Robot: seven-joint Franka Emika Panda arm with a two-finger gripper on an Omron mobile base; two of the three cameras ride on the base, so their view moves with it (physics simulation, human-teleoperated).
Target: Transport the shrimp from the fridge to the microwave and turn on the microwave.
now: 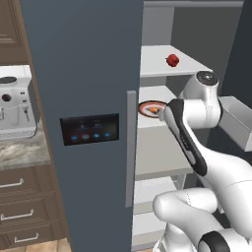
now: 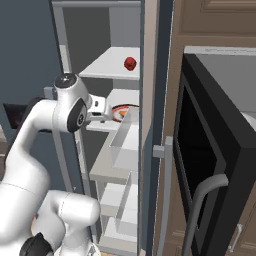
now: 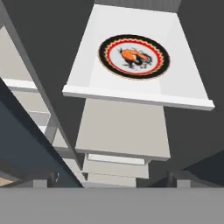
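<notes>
Hand view: shrimp (image 3: 130,55) on dish (image 3: 134,57) lies well ahead of the spread, empty gripper (image 3: 109,181).

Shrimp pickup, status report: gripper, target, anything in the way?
Gripper open, empty, short of the shelf. Shrimp lies on the red-rimmed dish, fridge open. Red fruit one shelf up, clear of the approach.
</notes>
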